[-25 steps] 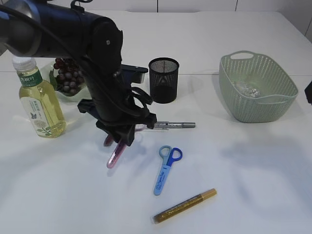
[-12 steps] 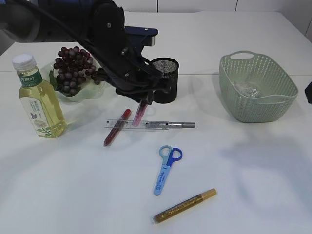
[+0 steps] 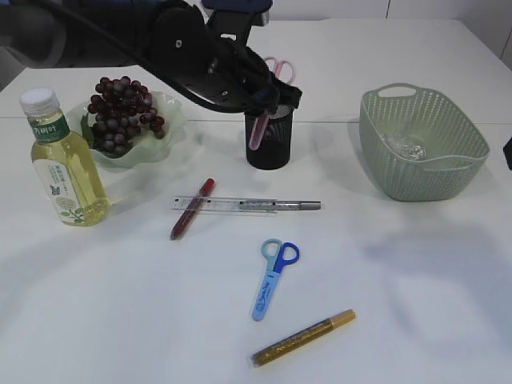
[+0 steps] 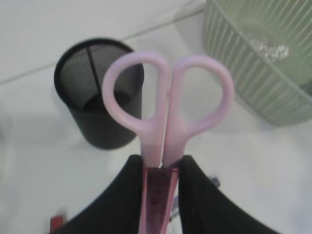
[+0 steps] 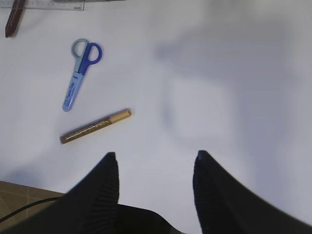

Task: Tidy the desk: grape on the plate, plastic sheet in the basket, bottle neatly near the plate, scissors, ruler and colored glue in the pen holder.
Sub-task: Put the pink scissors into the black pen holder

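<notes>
Black throughout. Thick rounded arm segments on the left arm [image 3: 120, 36], smooth casing, a dark cable looping beside it. Left end effector [image 4: 161, 195]: two broad tapering black fingers. Right end effector [image 5: 155, 187]: the same matte black, blunt-tipped fingers.

Smooth, glossy pink plastic on scissors [image 4: 168, 105]; black wire mesh on pen holder [image 3: 268, 132], matt. Pale green perforated plastic for basket [image 3: 422, 142]. Crinkled shiny sheet [image 4: 265, 45] left of centre inside. Glittery gold glue pen [image 3: 303, 338]. Matt white tabletop [image 3: 416, 288].
</notes>
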Controlling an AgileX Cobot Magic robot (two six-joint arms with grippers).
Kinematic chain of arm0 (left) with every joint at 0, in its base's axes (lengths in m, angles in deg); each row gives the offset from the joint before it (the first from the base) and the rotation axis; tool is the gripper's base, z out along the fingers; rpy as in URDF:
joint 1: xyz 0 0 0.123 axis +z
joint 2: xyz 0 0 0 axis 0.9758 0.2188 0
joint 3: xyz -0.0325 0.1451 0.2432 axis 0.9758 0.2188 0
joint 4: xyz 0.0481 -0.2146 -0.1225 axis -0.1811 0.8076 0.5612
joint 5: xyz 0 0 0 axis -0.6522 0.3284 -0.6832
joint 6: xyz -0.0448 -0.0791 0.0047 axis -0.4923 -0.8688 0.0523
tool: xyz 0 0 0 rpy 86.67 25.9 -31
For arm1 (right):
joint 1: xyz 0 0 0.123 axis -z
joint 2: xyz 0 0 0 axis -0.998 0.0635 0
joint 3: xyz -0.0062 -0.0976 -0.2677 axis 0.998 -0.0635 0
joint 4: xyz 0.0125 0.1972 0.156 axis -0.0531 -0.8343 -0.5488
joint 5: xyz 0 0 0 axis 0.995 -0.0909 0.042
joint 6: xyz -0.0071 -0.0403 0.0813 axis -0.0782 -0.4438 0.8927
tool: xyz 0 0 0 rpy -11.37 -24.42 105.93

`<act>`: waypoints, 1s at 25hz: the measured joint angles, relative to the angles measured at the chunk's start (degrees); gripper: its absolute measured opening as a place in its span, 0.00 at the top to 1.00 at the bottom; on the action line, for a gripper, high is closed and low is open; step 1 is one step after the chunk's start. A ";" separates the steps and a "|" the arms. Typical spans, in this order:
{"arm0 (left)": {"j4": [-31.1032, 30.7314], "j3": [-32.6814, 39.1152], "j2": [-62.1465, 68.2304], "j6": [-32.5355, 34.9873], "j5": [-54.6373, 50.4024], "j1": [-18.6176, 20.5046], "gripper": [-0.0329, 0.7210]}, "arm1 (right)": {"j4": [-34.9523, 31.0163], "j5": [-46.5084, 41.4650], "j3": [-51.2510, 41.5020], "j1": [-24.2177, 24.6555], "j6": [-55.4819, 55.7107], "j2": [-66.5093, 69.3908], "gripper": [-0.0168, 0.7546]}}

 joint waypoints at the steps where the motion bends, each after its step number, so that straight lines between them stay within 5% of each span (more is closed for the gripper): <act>1: -0.66 0.00 0.00 0.00 2.07 0.00 0.75 | 0.27 0.00 0.00 0.00 0.00 0.00 0.46; 25: -3.99 0.00 5.47 0.00 41.20 5.72 0.75 | 1.61 0.00 0.00 0.00 0.00 0.00 0.46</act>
